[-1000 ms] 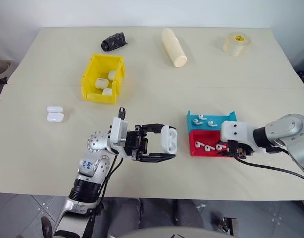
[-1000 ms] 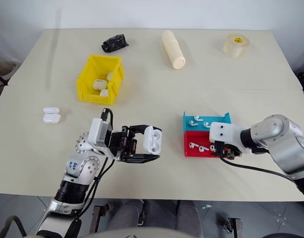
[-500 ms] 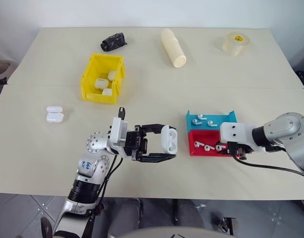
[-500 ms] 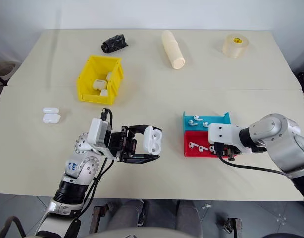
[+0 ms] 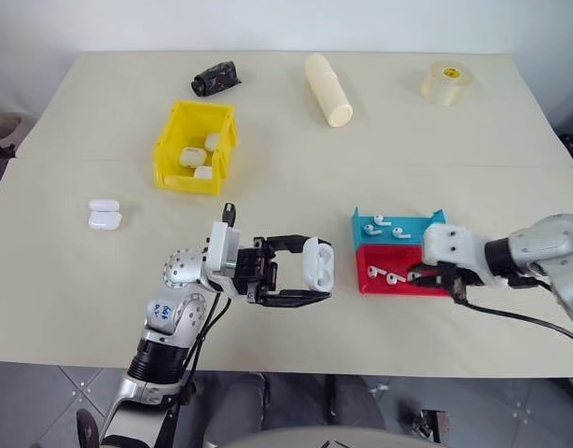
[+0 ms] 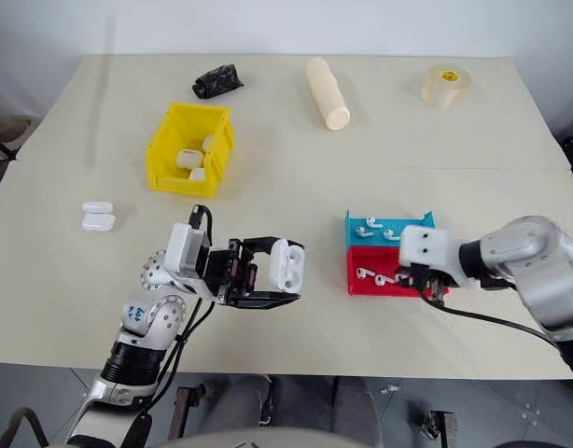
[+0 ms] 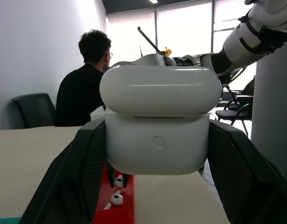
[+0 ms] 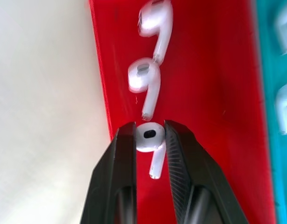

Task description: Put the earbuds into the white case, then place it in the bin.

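My left gripper [image 5: 314,269] is shut on the white case [image 5: 317,264] and holds it above the table, to the left of the red tray [image 5: 403,259]. In the left wrist view the case [image 7: 157,126] sits between both black fingers [image 7: 82,172]. My right gripper [image 8: 149,133] is over the red tray, shut on the head of one earbud [image 8: 148,136]. Two more earbuds [image 8: 144,79] lie in a row just beyond it, also seen from above [image 5: 372,272]. The yellow bin [image 5: 186,177] stands at the far left with white cases inside.
A blue tray [image 5: 422,224] with three earbuds adjoins the red one. One white case lies at the left. A black object [image 5: 215,78], a cream cylinder [image 5: 328,89] and a tape roll [image 5: 445,81] sit at the back. A person [image 7: 85,88] sits beyond the table.
My right gripper has shut on an earbud in the red tray and risen slightly. The left gripper with the case has stayed still.
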